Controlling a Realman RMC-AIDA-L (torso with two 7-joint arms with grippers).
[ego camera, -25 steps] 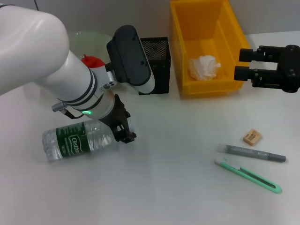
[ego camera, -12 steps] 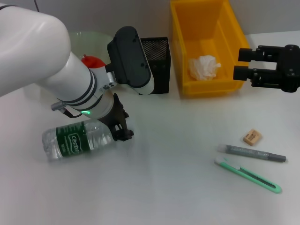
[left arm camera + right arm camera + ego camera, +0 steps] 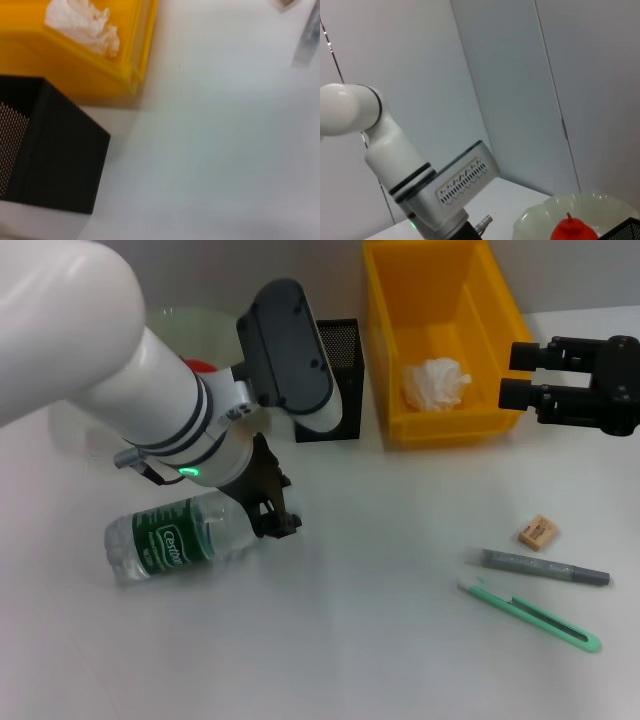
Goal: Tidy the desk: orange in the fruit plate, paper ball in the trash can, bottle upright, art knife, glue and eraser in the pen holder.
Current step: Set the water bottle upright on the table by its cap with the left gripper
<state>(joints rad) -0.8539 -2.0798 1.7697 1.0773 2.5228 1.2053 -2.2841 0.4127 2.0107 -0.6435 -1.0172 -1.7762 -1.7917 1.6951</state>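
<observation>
The water bottle (image 3: 180, 540) lies on its side on the desk (image 3: 380, 640), at the robot's left, with the left gripper (image 3: 272, 512) at its neck end. Behind it stands the fruit plate (image 3: 195, 325), with the orange (image 3: 200, 365) in it. To the plate's right sits the pen holder (image 3: 338, 380), and right of that the trash can (image 3: 440, 340) with the paper ball (image 3: 435, 383) inside. The right gripper (image 3: 522, 375) hovers by the can's right side. Nearer, on the right, the eraser (image 3: 537, 532) lies behind the glue (image 3: 545, 567), with the art knife (image 3: 530, 613) in front of the glue.
</observation>
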